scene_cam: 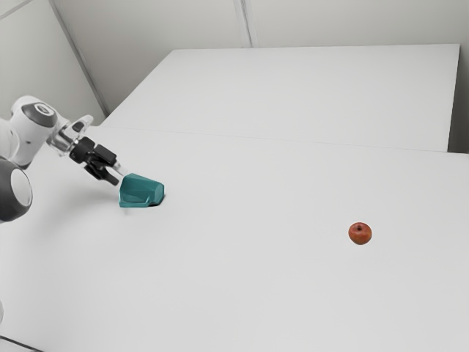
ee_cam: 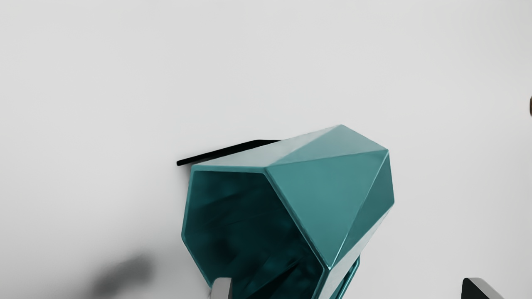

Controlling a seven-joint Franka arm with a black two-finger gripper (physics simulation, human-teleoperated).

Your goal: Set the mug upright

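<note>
Has fingers [ee_cam: 222, 289] spread wide apart over the table [scene_cam: 242, 286], with one across the rim of the mug [ee_cam: 320, 195] and the other out past its handle [ee_cam: 351, 276]; can't tell contact from a near miss. Has the mug lying on its side. In the exterior view, can see the gripper [scene_cam: 119, 177] by the mug's wide end, and an apple [scene_cam: 360, 234] well apart, toward the exterior view's right. In the wrist view, can look into the dark, angular mouth. Looks plain pale on the table, glossy teal and faceted on the mug, round and red on the apple.
</note>
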